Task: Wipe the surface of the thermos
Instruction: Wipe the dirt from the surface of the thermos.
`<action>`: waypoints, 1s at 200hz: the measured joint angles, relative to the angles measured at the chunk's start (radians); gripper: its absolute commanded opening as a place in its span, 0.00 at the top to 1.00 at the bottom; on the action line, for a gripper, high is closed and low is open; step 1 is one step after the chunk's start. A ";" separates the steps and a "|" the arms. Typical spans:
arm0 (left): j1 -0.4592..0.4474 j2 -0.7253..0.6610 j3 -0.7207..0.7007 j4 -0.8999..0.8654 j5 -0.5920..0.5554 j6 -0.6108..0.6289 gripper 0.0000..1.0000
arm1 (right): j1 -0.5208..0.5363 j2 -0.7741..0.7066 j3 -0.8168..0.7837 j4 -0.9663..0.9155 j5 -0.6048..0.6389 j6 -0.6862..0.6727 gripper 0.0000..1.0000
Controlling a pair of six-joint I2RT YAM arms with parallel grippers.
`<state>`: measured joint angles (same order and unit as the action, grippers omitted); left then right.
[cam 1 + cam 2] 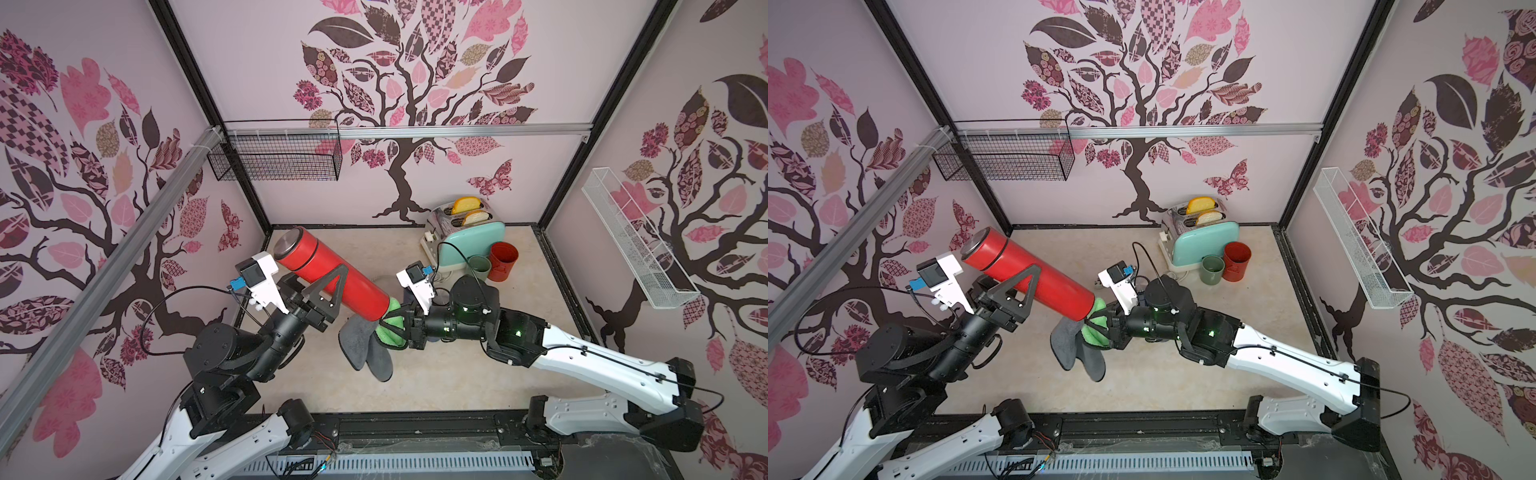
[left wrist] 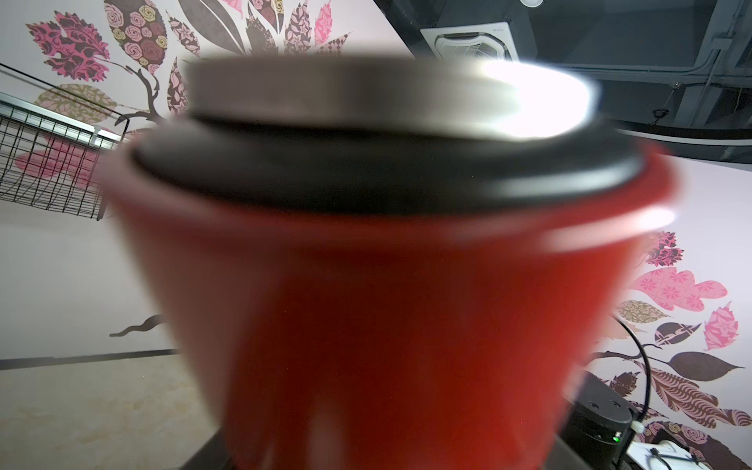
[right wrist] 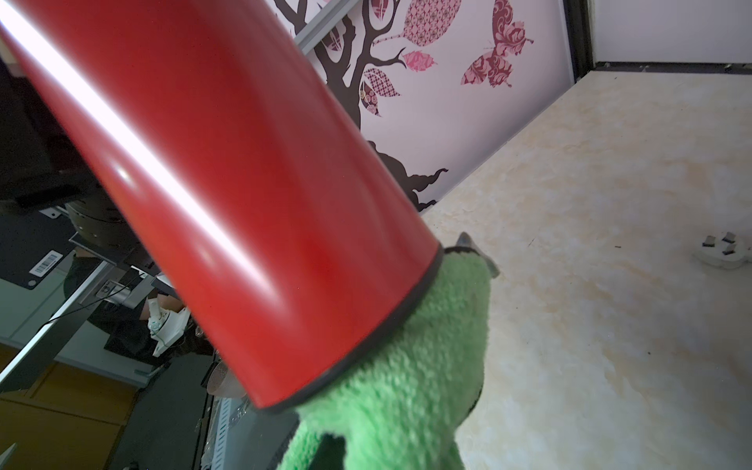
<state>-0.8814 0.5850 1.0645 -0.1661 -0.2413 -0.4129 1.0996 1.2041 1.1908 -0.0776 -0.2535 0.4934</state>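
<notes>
A red thermos (image 1: 332,272) (image 1: 1034,274) with a steel lid hangs tilted above the table, lid end up toward the back left corner. My left gripper (image 1: 332,286) (image 1: 1025,286) is shut on the middle of its body. In the left wrist view the thermos (image 2: 407,305) fills the frame, blurred. My right gripper (image 1: 397,328) (image 1: 1100,328) is shut on a green and grey cloth (image 1: 370,353) (image 1: 1077,353). The green side of the cloth (image 3: 407,386) presses against the thermos (image 3: 244,183) at its lower base rim. The grey part of the cloth hangs down loose.
A teal toaster (image 1: 473,241) holding bread slices stands at the back right, with a green cup (image 1: 478,268) and a red cup (image 1: 503,262) beside it. A black wire basket (image 1: 274,158) hangs on the back wall, a white one (image 1: 636,245) on the right wall. A white plug (image 3: 724,252) lies on the table.
</notes>
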 measured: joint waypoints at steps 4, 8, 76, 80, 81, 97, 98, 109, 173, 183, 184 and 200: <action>0.000 0.000 0.000 -0.002 0.000 0.000 1.00 | -0.009 -0.003 0.000 -0.004 -0.005 0.000 1.00; 0.000 0.000 0.000 -0.003 0.000 0.000 1.00 | -0.020 -0.008 0.000 -0.006 -0.006 0.002 1.00; 0.000 -0.017 -0.005 -0.002 -0.014 0.005 1.00 | -0.012 0.007 0.000 0.046 -0.047 0.058 1.00; 0.000 -0.019 -0.005 -0.003 -0.018 0.008 1.00 | -0.005 0.013 -0.001 0.053 -0.051 0.062 1.00; 0.000 -0.019 -0.005 -0.003 -0.019 0.008 1.00 | -0.003 0.015 -0.002 0.056 -0.053 0.065 1.00; 0.000 -0.023 -0.005 -0.011 -0.040 0.022 1.00 | 0.011 0.023 -0.017 0.076 -0.060 0.076 1.00; 0.000 -0.023 -0.005 -0.011 -0.044 0.024 1.00 | 0.011 0.023 -0.018 0.077 -0.060 0.076 1.00; -0.001 -0.022 -0.006 -0.016 -0.068 0.044 1.00 | 0.012 0.020 -0.020 0.073 -0.051 0.071 1.00; 0.018 0.052 -0.118 0.138 -0.347 0.425 1.00 | 0.018 -0.094 -0.016 -0.037 0.122 -0.006 1.00; 0.051 0.099 -0.137 0.167 -0.362 0.481 1.00 | 0.018 -0.116 -0.010 -0.057 0.153 -0.018 1.00; 0.053 0.102 -0.138 0.169 -0.362 0.485 1.00 | 0.018 -0.119 -0.008 -0.061 0.156 -0.019 1.00; 0.141 0.186 -0.151 0.192 -0.349 0.525 1.00 | 0.018 -0.148 0.011 -0.093 0.208 -0.041 1.00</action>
<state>-0.7406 0.7708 0.9138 0.0254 -0.5907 0.1116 1.1172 1.0565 1.2022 -0.1711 -0.0452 0.4526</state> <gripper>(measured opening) 0.642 0.077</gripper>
